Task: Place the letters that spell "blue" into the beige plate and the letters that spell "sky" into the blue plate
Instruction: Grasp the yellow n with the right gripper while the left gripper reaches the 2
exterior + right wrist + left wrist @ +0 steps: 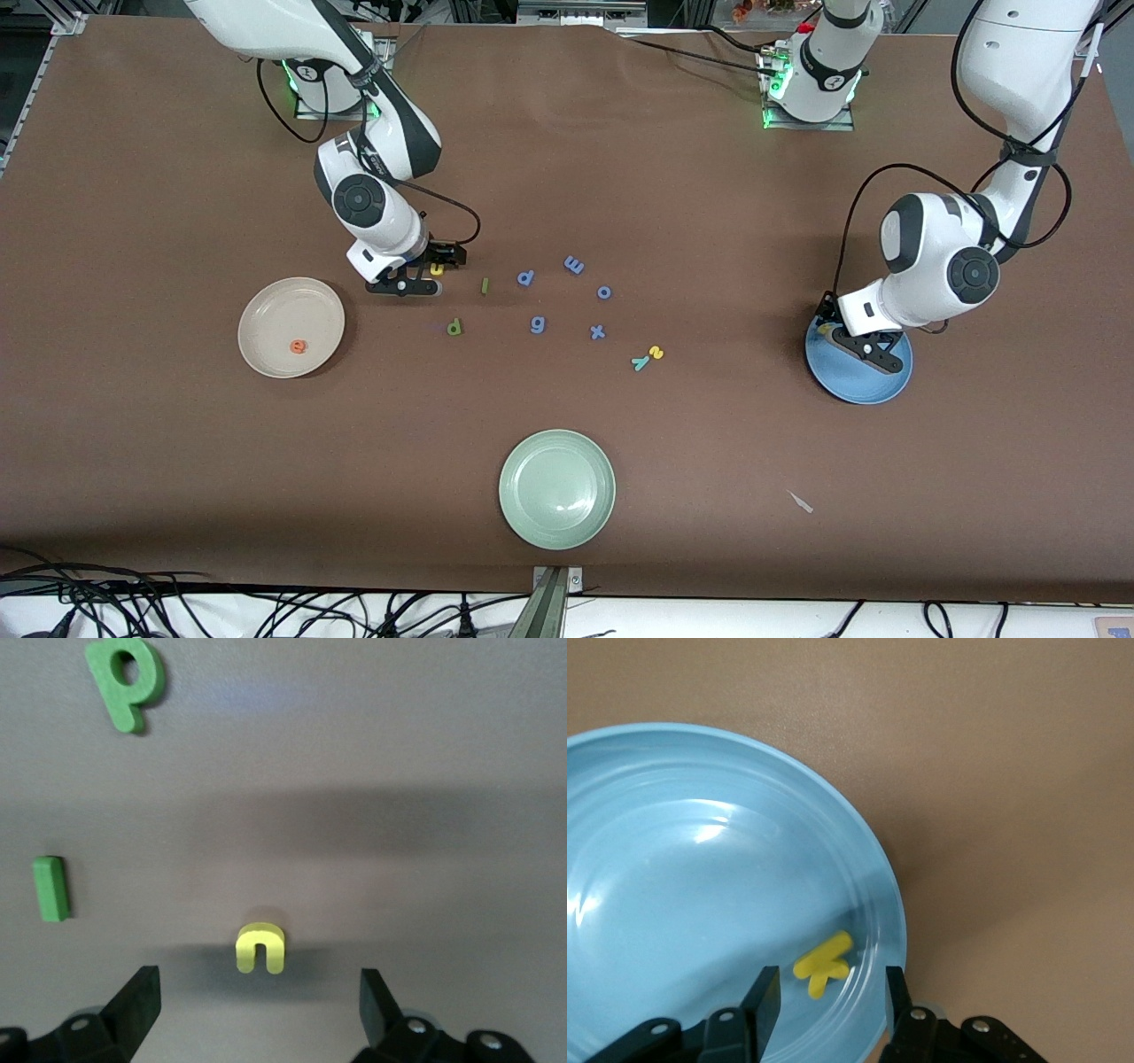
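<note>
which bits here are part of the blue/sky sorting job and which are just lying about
Job:
- beige plate, orange e
- yellow u, green l, green d
- blue plate, yellow k
- yellow s, teal y

Lying about:
- pale green plate
- blue letters

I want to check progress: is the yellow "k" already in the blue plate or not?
In. The yellow "k" lies flat on the blue plate, between the left gripper's open fingers.

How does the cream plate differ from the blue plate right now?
The beige plate holds one orange letter; the blue plate holds a yellow letter. The left claw hangs open over the blue plate; no claw is over the beige one. Both are round, shallow and similar in size.
</note>
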Motion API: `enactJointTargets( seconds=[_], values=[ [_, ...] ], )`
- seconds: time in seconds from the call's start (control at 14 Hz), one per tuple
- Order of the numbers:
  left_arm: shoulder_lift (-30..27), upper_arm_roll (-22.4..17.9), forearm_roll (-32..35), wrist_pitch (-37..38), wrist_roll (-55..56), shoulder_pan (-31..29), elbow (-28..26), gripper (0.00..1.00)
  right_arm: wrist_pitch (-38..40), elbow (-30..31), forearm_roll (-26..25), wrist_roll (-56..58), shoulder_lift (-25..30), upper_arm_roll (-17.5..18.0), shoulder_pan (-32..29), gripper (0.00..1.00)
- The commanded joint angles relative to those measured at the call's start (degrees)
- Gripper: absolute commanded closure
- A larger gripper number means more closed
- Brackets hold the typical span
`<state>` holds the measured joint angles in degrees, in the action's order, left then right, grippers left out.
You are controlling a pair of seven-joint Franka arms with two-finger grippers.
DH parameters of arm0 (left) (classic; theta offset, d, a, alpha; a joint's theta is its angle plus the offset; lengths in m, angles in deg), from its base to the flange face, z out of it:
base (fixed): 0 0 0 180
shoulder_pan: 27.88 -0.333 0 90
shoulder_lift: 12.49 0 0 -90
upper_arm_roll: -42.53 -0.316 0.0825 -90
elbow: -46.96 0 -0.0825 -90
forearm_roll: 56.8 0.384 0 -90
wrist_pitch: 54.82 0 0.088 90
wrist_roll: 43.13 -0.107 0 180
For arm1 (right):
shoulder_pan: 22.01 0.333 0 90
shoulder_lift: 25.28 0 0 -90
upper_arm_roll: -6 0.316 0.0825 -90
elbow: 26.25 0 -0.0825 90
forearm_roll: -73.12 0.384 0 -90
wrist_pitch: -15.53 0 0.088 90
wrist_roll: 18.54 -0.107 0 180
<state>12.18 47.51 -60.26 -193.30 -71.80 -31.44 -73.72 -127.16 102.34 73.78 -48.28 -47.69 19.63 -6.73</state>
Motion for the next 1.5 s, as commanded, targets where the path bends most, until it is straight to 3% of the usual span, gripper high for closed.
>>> enactJointTargets(
  seconds=[0.0,0.21,0.36,0.5,0.64,0.79,1.15,1.43],
  values=[
    [0.6,0.1,-0.1,0.1,-1.6,-0.7,1.1,0.44,-1.7,0.6,-0.4,-0.5,-1.0,0.0,-0.1,0.02],
    [-0.3,0.3,-0.7,0.1,-0.8,-0.3,1.1,0.36,-1.9,0.5,-0.4,-0.5,-1.6,0.0,-0.1,0.16],
    [-2.8,0.6,-5.0,0.8,-0.5,3.0,0.9,0.35,-2.0,0.5,-0.4,-0.5,-2.0,0.0,-0.1,0.26],
    [-3.9,0.6,-8.9,0.8,0.4,8.0,1.0,0.35,-2.0,0.5,-0.4,-0.5,-2.5,0.0,-0.1,0.45],
    [-3.4,0.6,-12.5,0.1,2.4,13.4,1.2,0.28,-2.0,0.4,-0.4,-0.6,-2.5,0.0,-0.1,0.65],
    [-1.3,0.3,-17.5,0.1,4.7,19.8,4.1,0.26,-2.0,0.3,-0.4,-0.7,-2.4,-0.1,-0.2,0.78],
    [6.7,-0.2,-18.4,-6.9,11.5,28.2,11.4,0.26,-0.8,-2.1,-0.2,-0.1,-1.6,-0.6,-0.4,0.83],
    [11.4,-2.3,-18.4,-8.3,12.3,29.8,16.3,0.26,12.5,-9.7,-0.4,5.6,-0.5,-5.1,-0.5,0.83]
  ],
)
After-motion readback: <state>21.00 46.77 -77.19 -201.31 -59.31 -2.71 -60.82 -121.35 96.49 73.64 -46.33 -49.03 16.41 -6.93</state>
